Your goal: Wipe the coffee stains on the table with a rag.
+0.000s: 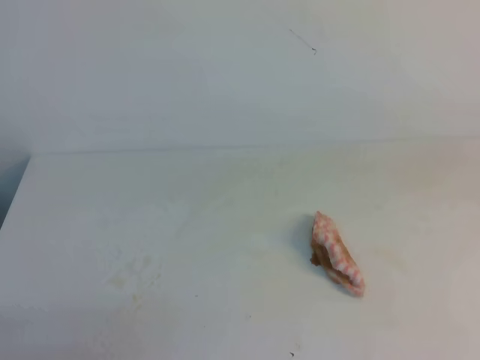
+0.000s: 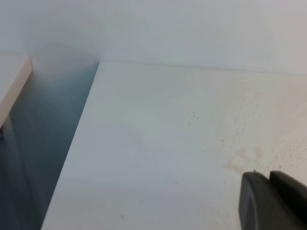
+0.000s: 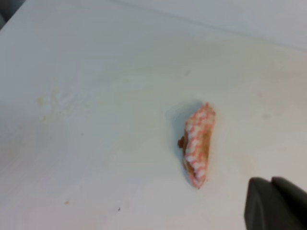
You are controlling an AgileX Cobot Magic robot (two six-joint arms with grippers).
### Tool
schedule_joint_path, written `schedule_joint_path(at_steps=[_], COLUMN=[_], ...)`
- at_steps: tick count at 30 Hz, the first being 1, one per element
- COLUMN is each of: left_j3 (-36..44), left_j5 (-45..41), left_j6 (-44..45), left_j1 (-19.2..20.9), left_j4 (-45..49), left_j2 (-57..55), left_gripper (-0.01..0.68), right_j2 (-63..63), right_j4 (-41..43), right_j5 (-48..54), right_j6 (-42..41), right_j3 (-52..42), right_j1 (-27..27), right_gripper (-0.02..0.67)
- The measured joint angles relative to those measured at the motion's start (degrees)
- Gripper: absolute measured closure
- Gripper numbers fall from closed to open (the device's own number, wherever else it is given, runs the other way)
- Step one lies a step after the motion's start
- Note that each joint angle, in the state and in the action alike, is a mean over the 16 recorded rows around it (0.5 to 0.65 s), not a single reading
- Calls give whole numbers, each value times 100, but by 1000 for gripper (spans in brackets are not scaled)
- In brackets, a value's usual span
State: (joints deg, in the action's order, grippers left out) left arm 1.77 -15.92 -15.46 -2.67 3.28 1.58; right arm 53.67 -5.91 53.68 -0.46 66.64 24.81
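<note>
The rag (image 1: pixel 337 253), a bunched pink-and-white checked cloth with a brown wet patch on its left side, lies alone on the white table (image 1: pixel 150 217), right of centre. The right wrist view has the rag (image 3: pixel 198 143) lying up and to the left of my right gripper (image 3: pixel 271 181), whose dark fingers are pressed together, shut and empty. My left gripper (image 2: pixel 268 175) is also shut and empty over the left part of the table (image 2: pixel 158 134). The coffee stains are in view. Neither gripper appears in the exterior high view.
Faint yellowish smudges (image 1: pixel 135 274) mark the table at front left, and these smudges (image 2: pixel 244 158) lie just ahead of the left gripper. The table's left edge drops into a dark gap (image 2: pixel 57 134). A white wall (image 1: pixel 225 75) runs behind the table.
</note>
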Motion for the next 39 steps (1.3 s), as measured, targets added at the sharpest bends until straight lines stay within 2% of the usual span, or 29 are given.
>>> schedule_joint_path(at_steps=[11, 20, 24, 29, 39], left_j3=[0, 0, 0, 0, 0], left_j5=[0, 0, 0, 0, 0], left_j6=[0, 0, 0, 0, 0], left_j1=[0, 0, 0, 0, 0], left_j4=[0, 0, 0, 0, 0], left_j2=[0, 0, 0, 0, 0], left_gripper=[673, 673, 673, 673, 673], right_j2=[-1646, -3188, -3759, -4385, -5166], right_j4=[269, 1446, 1985, 2379, 2106], right_j5=[53, -236, -689, -1510, -3063], right_j6=[-75, -350, -247, 123, 887], right_j3=[0, -442, -1152, -2497, -5336], right_j1=[-870, -1278, -1484, -1802, -2338], right_gripper=[651, 651, 651, 651, 651])
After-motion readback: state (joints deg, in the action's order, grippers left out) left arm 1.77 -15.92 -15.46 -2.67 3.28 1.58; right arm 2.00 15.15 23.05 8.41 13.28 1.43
